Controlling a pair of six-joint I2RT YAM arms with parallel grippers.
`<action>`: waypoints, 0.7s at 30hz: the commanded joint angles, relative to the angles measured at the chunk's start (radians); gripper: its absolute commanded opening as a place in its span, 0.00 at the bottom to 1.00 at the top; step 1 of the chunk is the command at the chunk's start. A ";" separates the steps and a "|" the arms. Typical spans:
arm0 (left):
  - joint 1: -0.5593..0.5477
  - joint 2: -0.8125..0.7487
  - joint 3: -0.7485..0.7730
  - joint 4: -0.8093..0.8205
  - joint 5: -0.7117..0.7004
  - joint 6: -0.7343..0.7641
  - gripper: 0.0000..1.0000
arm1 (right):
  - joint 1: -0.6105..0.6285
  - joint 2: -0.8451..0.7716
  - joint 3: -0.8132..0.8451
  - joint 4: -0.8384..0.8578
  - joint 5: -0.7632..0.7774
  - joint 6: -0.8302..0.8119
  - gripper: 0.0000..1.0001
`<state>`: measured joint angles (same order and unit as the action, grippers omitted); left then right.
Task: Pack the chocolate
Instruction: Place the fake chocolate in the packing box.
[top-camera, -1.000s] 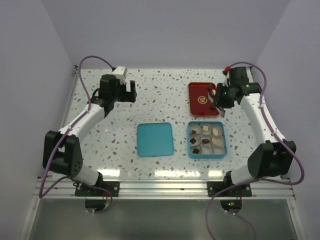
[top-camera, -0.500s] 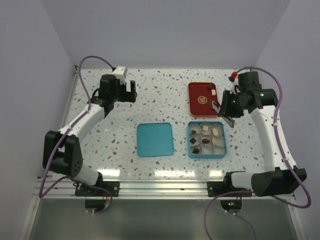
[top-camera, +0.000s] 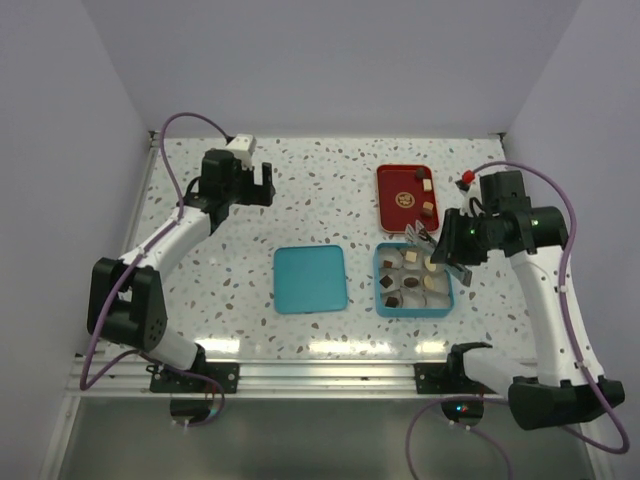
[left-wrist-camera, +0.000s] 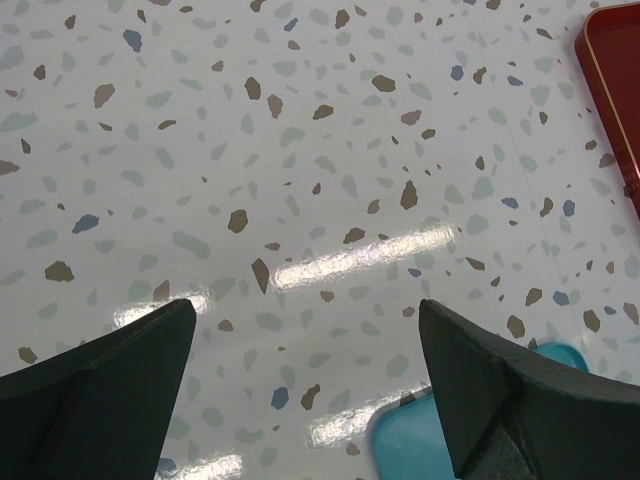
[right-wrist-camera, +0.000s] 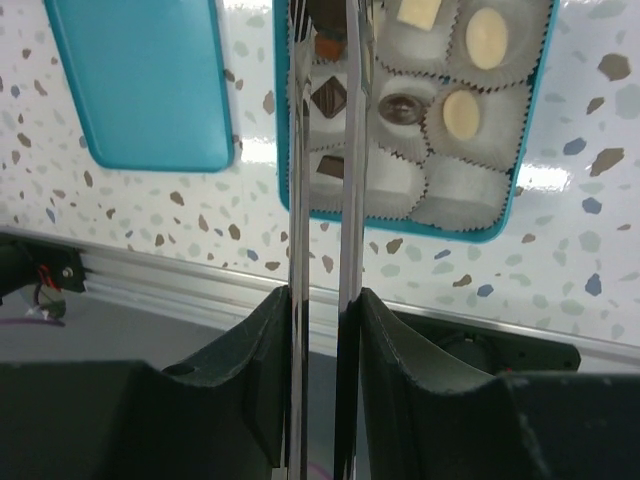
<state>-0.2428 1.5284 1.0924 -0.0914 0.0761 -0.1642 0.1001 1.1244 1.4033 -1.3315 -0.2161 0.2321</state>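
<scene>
My right gripper (right-wrist-camera: 325, 295) is shut on a pair of metal tongs (right-wrist-camera: 322, 150). The tongs (top-camera: 421, 238) reach over the far side of the teal box (top-camera: 446, 300). A dark brown chocolate (right-wrist-camera: 325, 14) shows between the blades at the top edge of the right wrist view; the tips themselves are cut off. Several chocolates sit in paper cups in the box, among them a white oval (right-wrist-camera: 486, 38) and a dark square (right-wrist-camera: 328, 97). More pieces (top-camera: 428, 207) lie on the red tray (top-camera: 392, 210). My left gripper (left-wrist-camera: 305, 330) hangs open over bare table.
The teal lid (top-camera: 310, 278) lies flat left of the box, and its corner (left-wrist-camera: 400, 440) shows below my left fingers. The tray's edge (left-wrist-camera: 612, 90) is at the right of the left wrist view. Purple walls enclose the table; a metal rail (right-wrist-camera: 180, 290) runs along its near edge.
My right arm has swung from over the red tray toward me, bringing the tongs above the teal box. The left arm has stayed put.
</scene>
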 joint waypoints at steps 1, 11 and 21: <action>-0.004 0.007 0.034 0.028 0.013 -0.006 1.00 | 0.015 -0.041 -0.044 -0.199 -0.082 0.023 0.18; -0.004 0.009 0.023 0.039 0.017 -0.015 1.00 | 0.067 -0.113 -0.182 -0.250 -0.134 0.099 0.15; -0.004 0.055 0.043 0.062 0.036 -0.026 1.00 | 0.073 -0.164 -0.228 -0.253 -0.062 0.144 0.15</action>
<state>-0.2432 1.5608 1.0939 -0.0689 0.0860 -0.1699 0.1658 0.9928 1.1751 -1.3476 -0.2951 0.3420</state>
